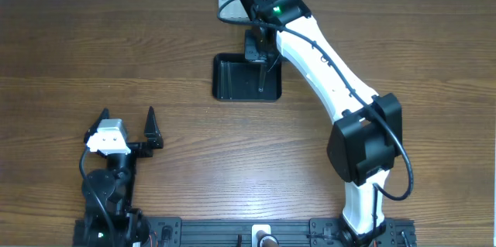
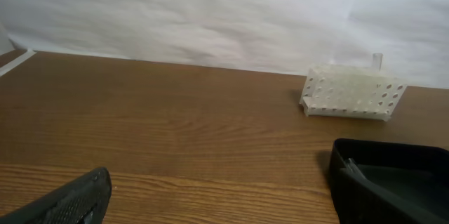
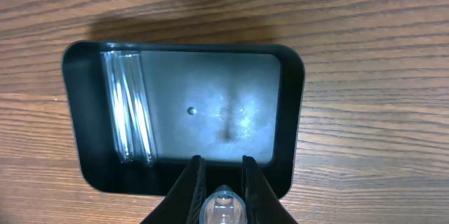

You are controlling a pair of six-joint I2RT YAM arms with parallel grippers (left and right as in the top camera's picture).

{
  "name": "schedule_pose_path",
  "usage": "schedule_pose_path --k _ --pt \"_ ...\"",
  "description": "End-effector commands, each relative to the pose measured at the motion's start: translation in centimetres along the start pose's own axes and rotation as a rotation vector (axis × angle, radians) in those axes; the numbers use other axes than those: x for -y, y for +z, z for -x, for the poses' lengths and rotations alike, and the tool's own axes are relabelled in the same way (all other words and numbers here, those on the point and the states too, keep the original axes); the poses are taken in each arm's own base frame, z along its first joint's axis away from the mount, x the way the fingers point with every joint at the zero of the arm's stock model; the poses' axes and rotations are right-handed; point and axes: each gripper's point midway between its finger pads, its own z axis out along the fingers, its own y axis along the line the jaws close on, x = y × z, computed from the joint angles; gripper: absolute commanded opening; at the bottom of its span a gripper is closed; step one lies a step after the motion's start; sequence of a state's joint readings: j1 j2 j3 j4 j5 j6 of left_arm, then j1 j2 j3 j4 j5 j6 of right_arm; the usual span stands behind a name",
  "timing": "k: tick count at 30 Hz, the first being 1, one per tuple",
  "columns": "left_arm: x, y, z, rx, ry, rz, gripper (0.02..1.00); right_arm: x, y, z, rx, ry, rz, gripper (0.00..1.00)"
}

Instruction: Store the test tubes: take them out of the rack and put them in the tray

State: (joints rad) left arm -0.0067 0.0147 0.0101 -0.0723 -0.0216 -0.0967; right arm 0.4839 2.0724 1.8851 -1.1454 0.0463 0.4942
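Two tubes [image 3: 130,108] lie in tray [image 3: 291,112]; right claw [image 3: 222,171] clenched on 3rd tube [image 3: 223,206] just above it. One upright tube [image 2: 377,58] left in rack [image 2: 351,92], poss. more; left claw [image 1: 128,117] spread, idle nr its base.

A robotics laboratory test bench. Wood-grain tabletop [image 1: 116,46], plain white backdrop [image 2: 210,13], and a black mounting rail [image 1: 209,228] carrying the left arm [image 1: 108,181] and right arm [image 1: 329,69] indicate a staged setup; a test tube rack [image 2: 353,96] and black tray [image 1: 232,80] supply labware.
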Motion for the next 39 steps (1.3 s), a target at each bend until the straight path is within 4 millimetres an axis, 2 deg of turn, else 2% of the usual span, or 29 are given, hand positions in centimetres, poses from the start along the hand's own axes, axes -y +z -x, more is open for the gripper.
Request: schedule_pose_path --k 1,18,26,33,37,39 --pt "0.3 0.0 -0.1 0.001 0.015 -0.015 0.998 0.1 1.5 0.3 -0.021 0.015 -0.005 0.012" --pt "0.3 0.0 -0.1 0.001 0.015 -0.015 0.998 -1.0 5.7 0.3 -0.069 0.038 0.032 0.009" --pt "0.3 0.0 -0.1 0.001 0.015 -0.015 0.998 -1.0 6.9 0.2 -0.081 0.038 0.026 0.012" --pt "0.3 0.0 -0.1 0.001 0.015 -0.015 0.996 -1.0 8.9 -0.1 -0.102 0.036 0.015 0.009" --pt "0.3 0.0 -0.1 0.001 0.015 -0.015 0.998 -1.1 9.6 0.0 -0.096 0.036 0.017 0.025" --pt "0.3 0.0 -0.1 0.001 0.015 -0.015 0.998 -1.2 9.8 0.2 -0.092 0.036 0.019 0.069"
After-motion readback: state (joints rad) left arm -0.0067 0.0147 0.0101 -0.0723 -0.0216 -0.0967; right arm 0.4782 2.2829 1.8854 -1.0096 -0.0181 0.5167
